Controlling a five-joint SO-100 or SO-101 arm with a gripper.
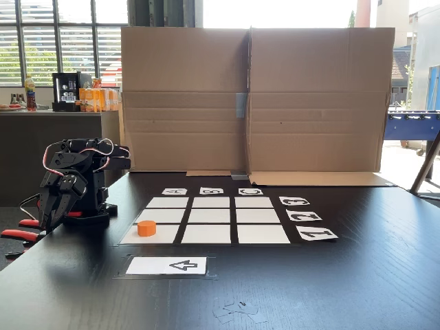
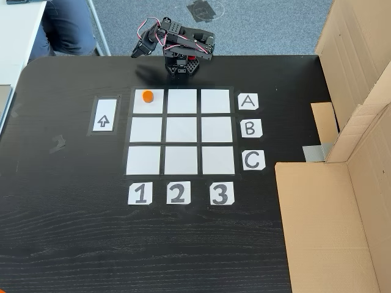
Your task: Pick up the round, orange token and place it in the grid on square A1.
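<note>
- Token [image 2: 147, 96] sits flat on the grid [image 2: 181, 130], in the corner cell where row A meets column 1, nearest the arm.
- It looks like a small solid disc, probably light, stiff and not fragile.
- Its smooth round sides may slip; I'd pinch it across the middle, low down.
- Beyond the grid's row-A edge, the hand [image 1: 51, 206] hangs folded, holding nothing; whether its fingers are apart I cannot tell.

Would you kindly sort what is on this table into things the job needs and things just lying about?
Needed:
- orange token, sitting in square A1
- grid
- arm's hand, folded beside the grid

Lying about:
- arrow card
- cardboard screen
- tape scraps
</note>
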